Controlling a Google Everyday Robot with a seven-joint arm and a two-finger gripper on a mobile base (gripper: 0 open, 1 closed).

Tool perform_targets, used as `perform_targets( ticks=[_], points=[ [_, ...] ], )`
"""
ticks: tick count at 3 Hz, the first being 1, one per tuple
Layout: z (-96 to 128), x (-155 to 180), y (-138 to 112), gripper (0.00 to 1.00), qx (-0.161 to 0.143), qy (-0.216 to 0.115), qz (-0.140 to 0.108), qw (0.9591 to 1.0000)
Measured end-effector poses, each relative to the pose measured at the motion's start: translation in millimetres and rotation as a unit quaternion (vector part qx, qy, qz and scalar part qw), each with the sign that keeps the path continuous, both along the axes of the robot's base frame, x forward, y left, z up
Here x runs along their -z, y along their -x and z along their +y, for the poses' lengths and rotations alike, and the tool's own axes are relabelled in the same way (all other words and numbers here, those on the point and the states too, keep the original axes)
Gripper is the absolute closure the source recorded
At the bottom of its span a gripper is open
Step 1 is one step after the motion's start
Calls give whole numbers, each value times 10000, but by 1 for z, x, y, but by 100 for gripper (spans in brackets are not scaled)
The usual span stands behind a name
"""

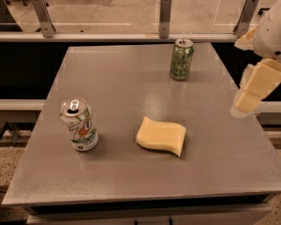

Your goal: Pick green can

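The green can [181,59] stands upright near the far edge of the grey table [122,83], right of centre. It is green all over with pale script and a silver top. My gripper [251,92] hangs at the right edge of the view, over the table's right side. It is to the right of the green can, nearer the front, and well apart from it. It holds nothing that I can see.
A white-and-silver can [79,124] with a green and red logo stands upright at the front left. A yellow sponge [161,135] lies near the table's middle front. A glass barrier with metal posts [165,11] runs behind the table.
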State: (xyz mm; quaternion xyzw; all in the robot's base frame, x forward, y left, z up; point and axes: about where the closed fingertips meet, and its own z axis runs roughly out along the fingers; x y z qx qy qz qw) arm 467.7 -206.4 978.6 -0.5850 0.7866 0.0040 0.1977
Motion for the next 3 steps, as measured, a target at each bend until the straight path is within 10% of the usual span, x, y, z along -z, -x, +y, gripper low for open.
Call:
perform_targets(
  ticks=[3],
  points=[
    [9, 18, -109, 0, 649, -895, -608, 9920]
  ],
)
